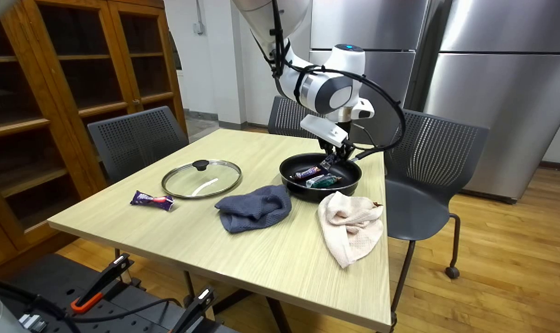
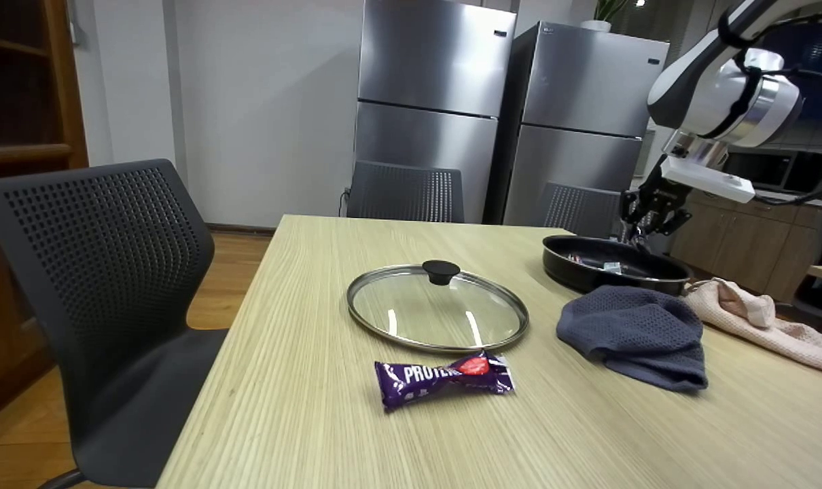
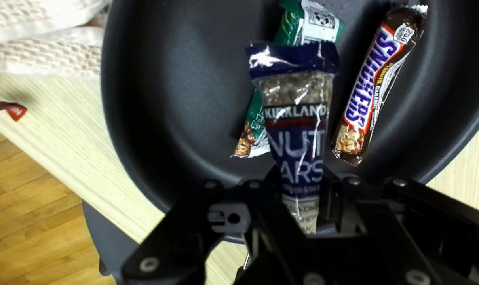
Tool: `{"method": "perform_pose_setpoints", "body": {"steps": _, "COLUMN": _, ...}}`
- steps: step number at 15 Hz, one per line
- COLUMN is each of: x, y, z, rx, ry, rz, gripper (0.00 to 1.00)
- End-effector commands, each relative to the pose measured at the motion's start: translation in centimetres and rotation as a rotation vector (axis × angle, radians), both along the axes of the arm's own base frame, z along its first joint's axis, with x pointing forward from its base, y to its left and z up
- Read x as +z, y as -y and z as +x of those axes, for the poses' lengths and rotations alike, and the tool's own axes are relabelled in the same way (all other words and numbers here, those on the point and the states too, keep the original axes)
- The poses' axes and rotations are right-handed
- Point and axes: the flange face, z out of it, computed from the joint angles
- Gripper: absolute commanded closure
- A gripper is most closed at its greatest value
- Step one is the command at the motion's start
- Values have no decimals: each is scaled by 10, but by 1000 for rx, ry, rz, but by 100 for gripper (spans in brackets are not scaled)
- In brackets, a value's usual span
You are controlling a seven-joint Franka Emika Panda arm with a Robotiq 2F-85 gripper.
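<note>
Fingers (image 3: 332,198) narrow, pinching nut bar (image 3: 297,118) over pan (image 3: 164,87) floor; green bar (image 3: 303,27), brown bar (image 3: 376,83) lie inside. Seemingly holding step; next move likely calls for letting go.

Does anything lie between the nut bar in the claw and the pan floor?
Probably, in part: in the wrist view the nut bar overlaps the green bar, which lies in the pan; whether they touch is unclear. The Snickers lies to one side. The lid lies apart, on the table.
</note>
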Motion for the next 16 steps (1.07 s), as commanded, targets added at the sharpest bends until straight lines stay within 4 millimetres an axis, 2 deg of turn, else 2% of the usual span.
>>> {"method": "perform_pose_setpoints", "body": {"steps": 1, "x": 3, "y": 0, "z": -8, "rx": 12, "ry": -26, "rz": 33, "gripper": 97}}
{"method": "perform_pose_setpoints", "body": {"steps": 2, "x": 1, "y": 0, "z": -9, "rx": 11, "ry": -31, "rz": 36, "gripper": 74}}
{"method": "perform_pose_setpoints", "body": {"steps": 3, "x": 0, "y": 0, "z": -9, "rx": 14, "ry": -29, "rz": 46, "gripper": 59}}
{"method": "perform_pose_setpoints", "body": {"steps": 7, "x": 6, "y": -3, "z": -11, "rx": 31, "ry": 0, "rz": 45, "gripper": 30}}
{"method": "perform_pose_setpoints", "body": {"steps": 11, "x": 20, "y": -33, "z": -21, "rx": 227, "ry": 5, "rz": -20, "gripper": 1}}
{"method": "perform_pose_setpoints", "body": {"steps": 16, "x": 39, "y": -84, "z": -56, "rx": 493, "ry": 43, "rz": -69, "gripper": 0}}
